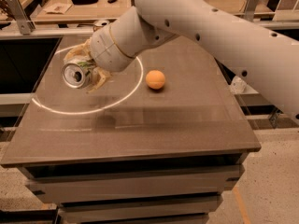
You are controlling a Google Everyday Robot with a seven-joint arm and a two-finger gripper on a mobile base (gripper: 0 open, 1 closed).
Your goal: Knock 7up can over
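The 7up can (73,75) is held tipped on its side above the left of the table, its silver top facing the camera and a bit of green label showing behind the top. My gripper (86,69) is at the can, with one beige finger (77,53) above it and the other (99,78) below and to its right. The fingers are closed on the can's body. The white arm comes in from the upper right and hides the rest of the can.
An orange ball (155,79) sits near the table's middle, right of the gripper. Another can (100,24) stands at the table's far edge behind the arm. A white light ring (93,110) lies on the grey tabletop (154,125). A cluttered workbench stands behind.
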